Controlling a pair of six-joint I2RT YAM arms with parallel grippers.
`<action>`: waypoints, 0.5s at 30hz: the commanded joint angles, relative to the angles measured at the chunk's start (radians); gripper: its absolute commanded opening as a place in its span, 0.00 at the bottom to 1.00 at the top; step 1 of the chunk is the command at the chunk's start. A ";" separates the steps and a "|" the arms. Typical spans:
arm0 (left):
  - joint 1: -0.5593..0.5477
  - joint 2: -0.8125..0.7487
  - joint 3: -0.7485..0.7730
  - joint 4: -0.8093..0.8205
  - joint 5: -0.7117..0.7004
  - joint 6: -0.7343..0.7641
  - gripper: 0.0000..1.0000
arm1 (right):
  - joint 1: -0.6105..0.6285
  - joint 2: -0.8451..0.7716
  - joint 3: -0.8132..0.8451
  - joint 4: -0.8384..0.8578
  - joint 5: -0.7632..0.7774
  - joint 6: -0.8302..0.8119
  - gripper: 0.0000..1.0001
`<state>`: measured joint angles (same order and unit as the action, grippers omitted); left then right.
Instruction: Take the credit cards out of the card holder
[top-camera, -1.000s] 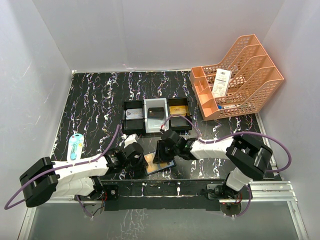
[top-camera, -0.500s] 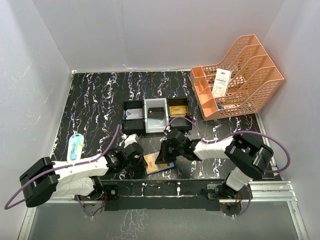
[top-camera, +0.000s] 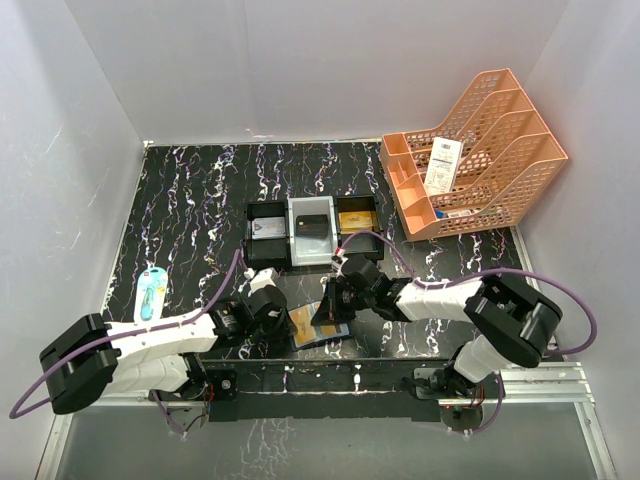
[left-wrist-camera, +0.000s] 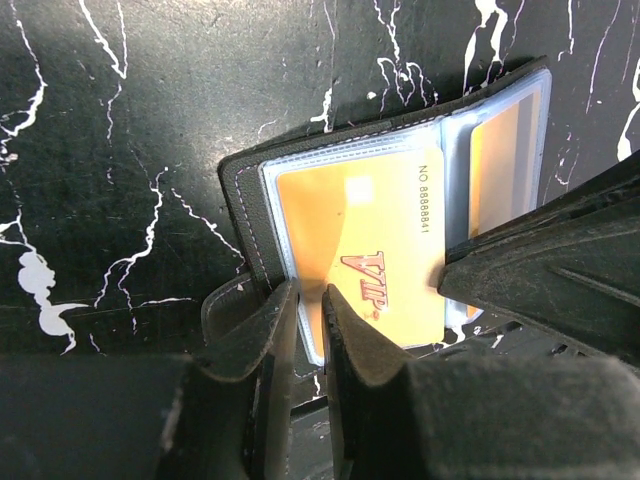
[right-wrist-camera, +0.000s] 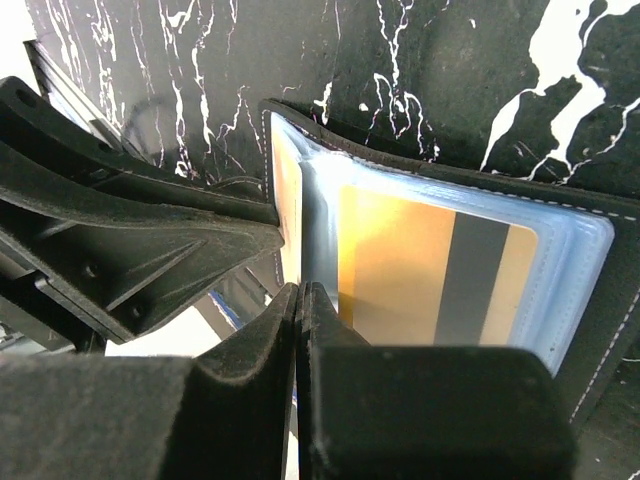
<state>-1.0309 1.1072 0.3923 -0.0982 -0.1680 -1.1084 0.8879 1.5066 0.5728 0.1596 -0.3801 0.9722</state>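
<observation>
On the black, white-veined bench (top-camera: 200, 200) inside white walls (top-camera: 300, 70), my left gripper (left-wrist-camera: 308, 300) pinched the blue-grey card holder (left-wrist-camera: 237, 190); my right gripper (right-wrist-camera: 298, 300) sat closed on one of its plastic sleeves.

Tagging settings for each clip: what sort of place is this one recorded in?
Probably a lab test booth dressed as a desk: plain white walls box in a black marbled tabletop, with an orange mesh file rack and a row of three small bins on it.
</observation>
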 joint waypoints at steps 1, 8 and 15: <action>-0.005 0.027 -0.034 -0.021 0.016 0.005 0.15 | -0.011 -0.055 -0.007 0.072 -0.040 0.006 0.00; -0.004 0.048 -0.029 -0.015 0.022 0.006 0.15 | -0.038 -0.071 -0.024 0.055 -0.049 -0.014 0.00; -0.004 0.079 -0.021 -0.015 0.023 0.008 0.14 | -0.072 -0.080 -0.039 0.043 -0.091 -0.048 0.00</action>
<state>-1.0309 1.1416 0.3927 -0.0475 -0.1558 -1.1095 0.8326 1.4651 0.5411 0.1577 -0.4259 0.9504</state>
